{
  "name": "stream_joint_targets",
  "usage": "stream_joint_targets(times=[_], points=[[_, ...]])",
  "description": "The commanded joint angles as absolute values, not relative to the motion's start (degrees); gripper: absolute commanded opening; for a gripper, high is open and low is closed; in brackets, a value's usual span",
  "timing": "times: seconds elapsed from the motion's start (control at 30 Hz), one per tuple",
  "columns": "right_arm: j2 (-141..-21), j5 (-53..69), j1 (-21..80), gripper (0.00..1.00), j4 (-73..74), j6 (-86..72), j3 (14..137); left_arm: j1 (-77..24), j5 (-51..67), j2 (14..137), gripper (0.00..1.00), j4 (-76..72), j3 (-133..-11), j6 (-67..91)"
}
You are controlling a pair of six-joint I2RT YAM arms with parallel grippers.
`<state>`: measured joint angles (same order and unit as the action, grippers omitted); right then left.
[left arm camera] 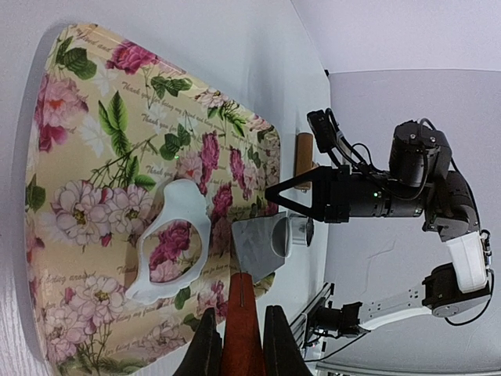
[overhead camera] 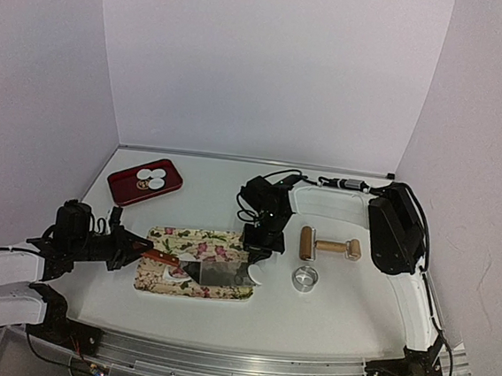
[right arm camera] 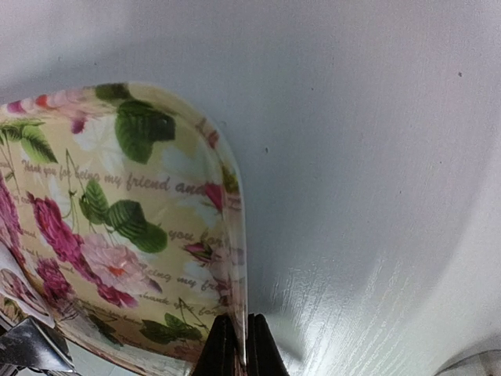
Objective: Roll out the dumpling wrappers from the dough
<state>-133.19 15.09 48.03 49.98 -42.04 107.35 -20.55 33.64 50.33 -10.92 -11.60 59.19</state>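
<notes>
White walls stand around a white bench [overhead camera: 336,321]. On the middle of the bench lies a floral tray [overhead camera: 215,238] with pink roses and green leaves. The dough [left arm camera: 168,251] lies on this tray as a thin irregular white sheet with a round hole, through which the flower pattern shows. It is toward the near side of the tray.

The left tool [left arm camera: 241,313] is pressed together on the red handle of a scraper [left arm camera: 258,243]. The grey metal blade of the scraper reaches over the tray, just beside the dough. I cannot tell if the blade touches the tray.

The right tool [right arm camera: 237,323] is pinching the rim of the floral tray at its right end, with the jaws tight on the thin edge.

At the far left of the bench stands a red tray [overhead camera: 170,183], and the dumpling wrappers [overhead camera: 152,178] lie in it as small white discs. To the right of the floral tray lie a wooden rolling pin [overhead camera: 328,245] and, nearer, a metal ring [overhead camera: 305,278], both well apart from the dough.
</notes>
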Motion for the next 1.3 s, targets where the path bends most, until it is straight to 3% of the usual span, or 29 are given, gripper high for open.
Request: stream_joint_targets(times=[0.0,0.53,1.27], points=[[-133.6,12.5,48.2,0.0,52.8,-43.2,109.1,-19.7,36.4,49.3,0.0,-16.3,-11.5,61.1],[-133.1,12.0,48.3,0.01,53.1,-43.3,109.3,-19.5,34.0,47.5,0.0,-12.3,-11.4,61.2],[-125.8,9.6,48.2,0.42,53.0,-43.7,108.6,-19.5,35.0,50.1,0.0,-8.4,-15.0,57.7]])
